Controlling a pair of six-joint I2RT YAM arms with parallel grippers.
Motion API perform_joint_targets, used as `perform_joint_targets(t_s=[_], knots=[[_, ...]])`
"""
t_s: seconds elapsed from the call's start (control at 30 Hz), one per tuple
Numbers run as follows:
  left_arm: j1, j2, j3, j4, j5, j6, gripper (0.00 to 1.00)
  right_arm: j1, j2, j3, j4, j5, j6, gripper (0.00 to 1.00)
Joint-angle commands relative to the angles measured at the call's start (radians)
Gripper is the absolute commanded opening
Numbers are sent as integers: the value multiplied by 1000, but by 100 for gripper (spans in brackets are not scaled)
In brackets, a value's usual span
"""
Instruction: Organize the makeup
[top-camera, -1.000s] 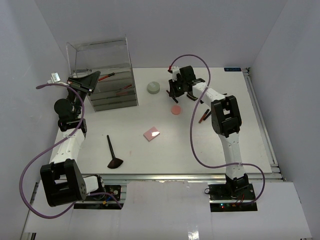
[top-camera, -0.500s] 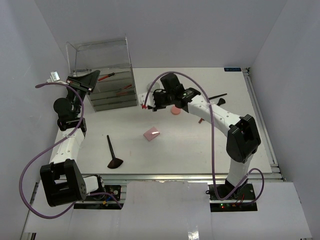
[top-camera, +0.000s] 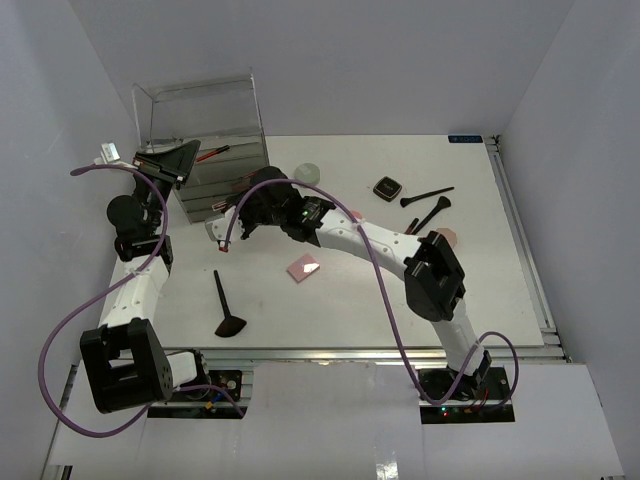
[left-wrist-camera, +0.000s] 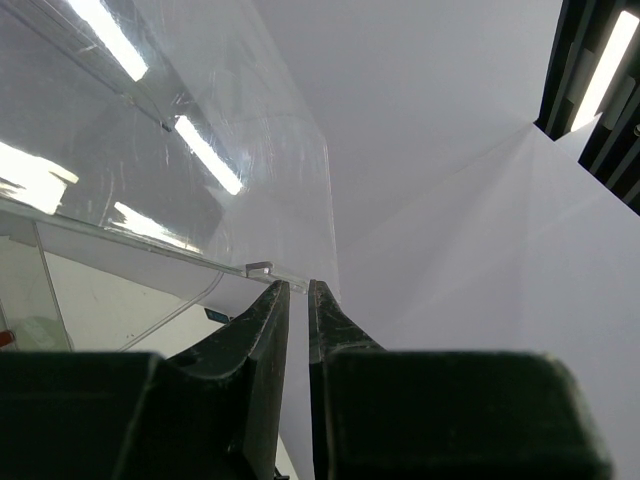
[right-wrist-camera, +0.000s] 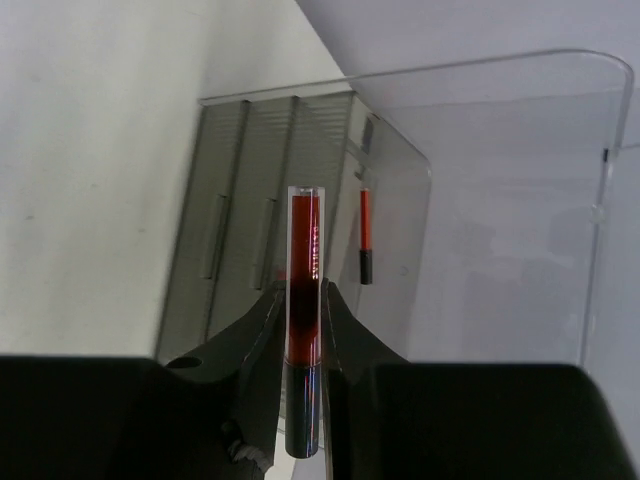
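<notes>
My right gripper (top-camera: 222, 240) reaches far left and is shut on a slim red-and-black stick (right-wrist-camera: 305, 270), held in front of the clear drawer box (top-camera: 200, 110); the jaws (right-wrist-camera: 303, 290) pinch its lower half. Another red stick (right-wrist-camera: 366, 235) lies inside the box. My left gripper (top-camera: 170, 158) is at the box's upper left, its fingers (left-wrist-camera: 270, 330) nearly closed at the clear lid's corner (left-wrist-camera: 300, 180). On the table lie a pink square compact (top-camera: 303, 267), a grey jar (top-camera: 308, 173), a black square compact (top-camera: 387, 187), two brushes (top-camera: 428, 196) and a third brush (top-camera: 224, 305).
A beige puff (top-camera: 443, 237) lies at the right, beside the right arm's elbow. The pink disc (top-camera: 355, 214) is mostly hidden under the right arm. White walls close in the table on the left, the back and the right.
My right arm has swept from the back right across the table to the box's front, carrying the red stick. The black compact and two brushes now show. The left arm has not moved.
</notes>
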Motion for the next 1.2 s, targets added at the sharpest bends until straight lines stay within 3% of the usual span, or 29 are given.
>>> perform_joint_targets(t_s=[0.0, 0.2, 0.6, 0.77, 0.87, 1.03, 1.17], knots=[[5, -9, 45, 9, -6, 15, 25, -18, 43, -1, 329, 73, 13, 8], [4, -8, 47, 7, -6, 21, 25, -61, 142, 18, 542, 100, 38, 8], [5, -14, 43, -6, -1, 34, 25, -109, 408, 331, 610, 227, 120, 11], [6, -11, 41, -4, 0, 34, 25, -113, 394, 296, 608, 250, 158, 46], [6, -11, 43, -3, -1, 32, 25, -113, 346, 242, 606, 234, 175, 62], [4, -13, 42, -4, -1, 29, 25, -100, 228, 140, 556, 153, 217, 68], [6, -15, 40, -5, -1, 29, 25, -81, 84, 35, 375, 10, 232, 72]])
